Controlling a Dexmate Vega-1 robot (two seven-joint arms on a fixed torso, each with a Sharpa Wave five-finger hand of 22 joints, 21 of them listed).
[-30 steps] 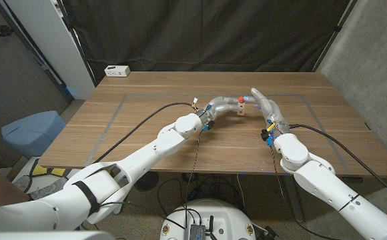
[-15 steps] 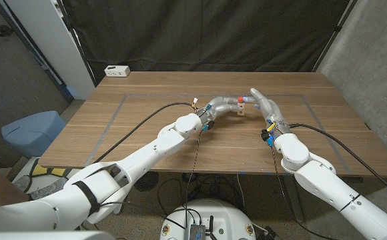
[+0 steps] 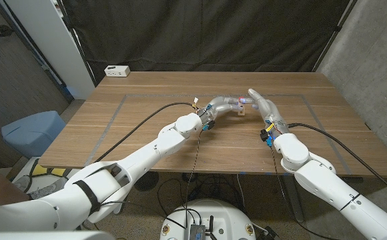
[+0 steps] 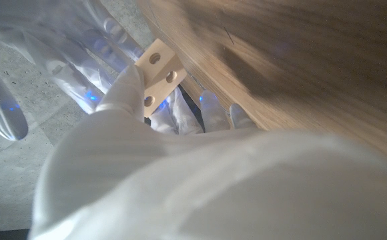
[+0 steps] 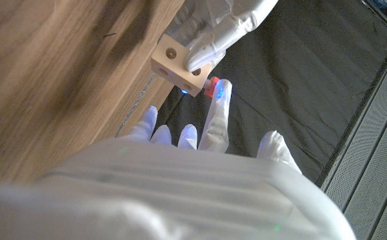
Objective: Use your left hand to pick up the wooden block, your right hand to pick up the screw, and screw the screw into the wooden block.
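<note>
From the head view, my left hand held the wooden block up over the middle of the table, toward its far side. My right hand stood just right of the block, its fingers meeting it, and the red-headed screw showed as a small red speck at the block's top edge. I judged the hands were brought together there so the screw could be worked into a hole while the block was kept steady.

In the left wrist view, my left hand pinched the wooden block between its fingertips, with a face of three holes left uncovered. I took that grip to be chosen so the holes stayed free. My right hand hung blurred just beyond the block; I could not tell its grasp from there.

In the right wrist view, my right hand reached toward the wooden block, and one fingertip touched the red head of the screw, which sat at the block's corner. The other fingers were spread. Whether the thumb pressed the screw from the other side was hidden, so I could not say if that hand gripped the screw or merely pushed on it. My left hand clasped the block from its far side.
</note>
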